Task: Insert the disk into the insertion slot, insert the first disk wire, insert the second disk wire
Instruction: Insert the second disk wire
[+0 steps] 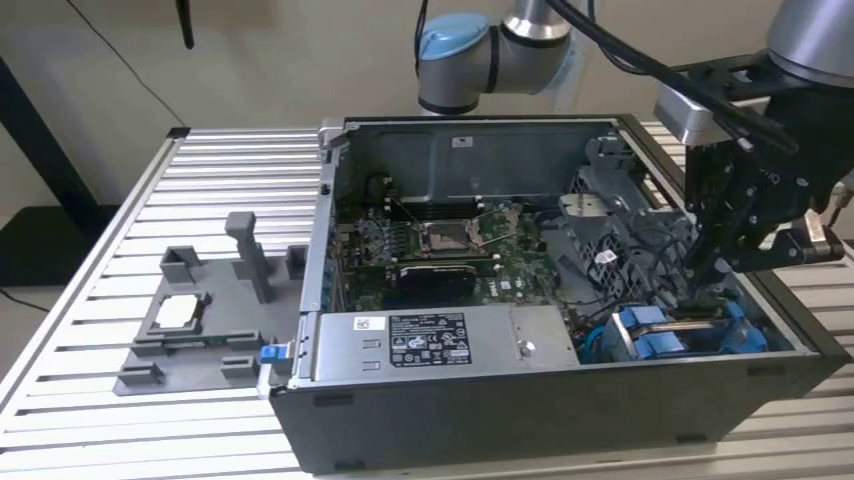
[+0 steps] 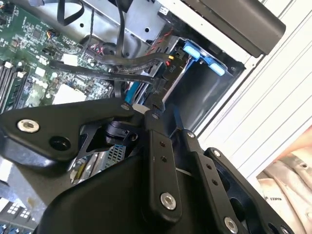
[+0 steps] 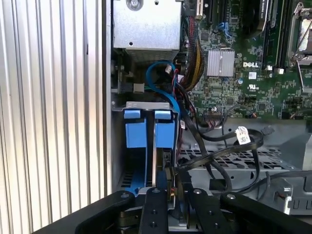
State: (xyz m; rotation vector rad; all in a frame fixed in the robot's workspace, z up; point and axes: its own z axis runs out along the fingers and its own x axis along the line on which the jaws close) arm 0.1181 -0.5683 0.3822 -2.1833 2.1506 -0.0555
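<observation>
Down inside the dark computer case (image 1: 534, 420), the tool (image 3: 171, 187) pinches a black wire connector (image 3: 168, 181) at the disk (image 3: 146, 131), which stands seated in the insertion slot (image 3: 117, 146) in the case's corner, beside the power-supply box (image 1: 414, 340).

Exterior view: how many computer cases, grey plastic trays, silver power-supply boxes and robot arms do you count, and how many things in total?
Computer case: 1
Grey plastic tray: 1
Silver power-supply box: 1
Robot arm: 1
Total: 4
</observation>
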